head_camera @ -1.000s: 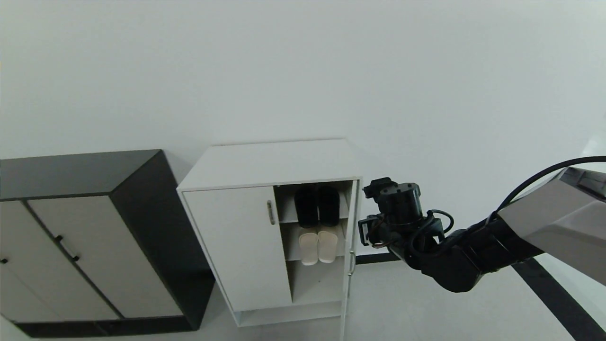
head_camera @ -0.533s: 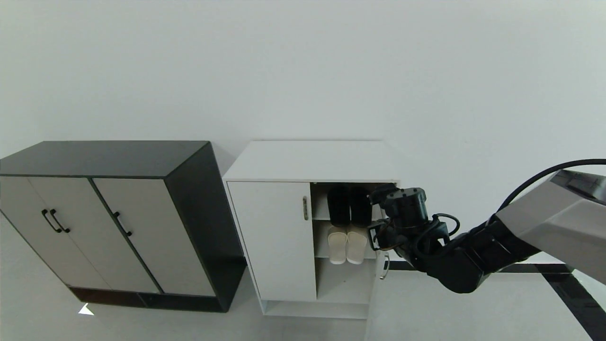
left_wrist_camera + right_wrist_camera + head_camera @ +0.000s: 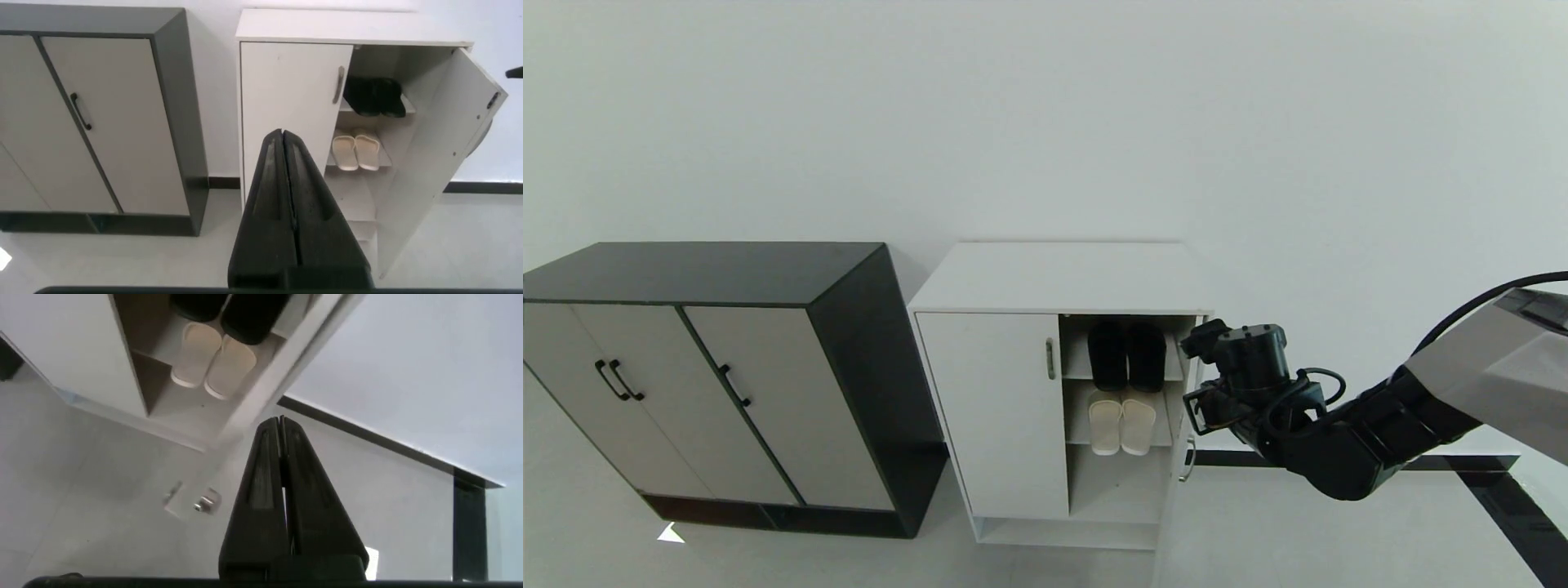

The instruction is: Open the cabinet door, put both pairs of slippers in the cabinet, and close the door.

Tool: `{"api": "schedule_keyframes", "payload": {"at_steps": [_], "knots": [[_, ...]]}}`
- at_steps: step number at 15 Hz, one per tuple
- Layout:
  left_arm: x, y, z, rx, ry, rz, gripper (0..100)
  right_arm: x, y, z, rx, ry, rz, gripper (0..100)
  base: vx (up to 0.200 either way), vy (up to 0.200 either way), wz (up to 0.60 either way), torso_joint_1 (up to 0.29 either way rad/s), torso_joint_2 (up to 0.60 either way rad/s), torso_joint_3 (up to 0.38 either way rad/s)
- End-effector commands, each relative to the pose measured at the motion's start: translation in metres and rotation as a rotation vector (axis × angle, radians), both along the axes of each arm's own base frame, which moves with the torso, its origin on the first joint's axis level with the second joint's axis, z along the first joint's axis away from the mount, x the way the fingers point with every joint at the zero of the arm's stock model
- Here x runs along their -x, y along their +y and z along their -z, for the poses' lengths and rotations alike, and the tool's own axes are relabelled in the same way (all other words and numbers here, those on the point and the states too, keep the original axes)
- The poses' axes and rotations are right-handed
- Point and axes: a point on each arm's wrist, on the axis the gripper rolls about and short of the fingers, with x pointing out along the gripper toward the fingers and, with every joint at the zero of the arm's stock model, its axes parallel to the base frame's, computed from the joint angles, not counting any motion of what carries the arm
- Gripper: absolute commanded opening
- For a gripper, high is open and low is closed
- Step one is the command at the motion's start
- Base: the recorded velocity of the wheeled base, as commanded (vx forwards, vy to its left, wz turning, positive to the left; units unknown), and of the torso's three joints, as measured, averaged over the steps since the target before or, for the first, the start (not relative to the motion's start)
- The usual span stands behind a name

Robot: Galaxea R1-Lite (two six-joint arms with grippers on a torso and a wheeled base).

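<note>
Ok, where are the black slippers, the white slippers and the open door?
black slippers (image 3: 1108, 357): head view, left slipper's top
white slippers (image 3: 1104, 425): head view, left slipper's top
open door (image 3: 433, 155): left wrist view, inner face

My right arm (image 3: 1339, 457), at mid-right of the head view, is glossy black and built of rounded segments, with a cylindrical wrist housing (image 3: 1254, 347). A silver-grey casing (image 3: 1486, 367) covers it at the right edge, under a thin black cable (image 3: 1478, 298). My left gripper (image 3: 283, 143) and right gripper (image 3: 283, 429) are matte black wedges, their fingers meeting along a narrow seam.
</note>
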Motion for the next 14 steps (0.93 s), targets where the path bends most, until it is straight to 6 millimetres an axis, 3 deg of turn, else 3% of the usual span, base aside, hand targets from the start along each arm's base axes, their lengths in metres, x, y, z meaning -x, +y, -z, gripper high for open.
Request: {"api": "schedule_keyframes", "payload": {"at_steps": [1, 6, 14], "knots": [[0.000, 0.000, 0.000, 0.000, 0.000, -0.002, 0, -0.003, -0.003, 0.007, 0.011, 0.017, 0.011, 0, 0.000, 0.000, 0.00, 0.000, 0.00, 0.000], [0.000, 0.000, 0.000, 0.000, -0.002, -0.002, 0, -0.011, 0.008, 0.037, 0.033, 0.065, -0.002, 0, 0.000, 0.000, 0.00, 0.000, 0.00, 0.000], [0.000, 0.000, 0.000, 0.002, 0.002, -0.002, 0, -0.024, 0.030, 0.029, -0.177, -0.067, -0.049, 0, 0.000, 0.000, 0.00, 0.000, 0.00, 0.000]]}}
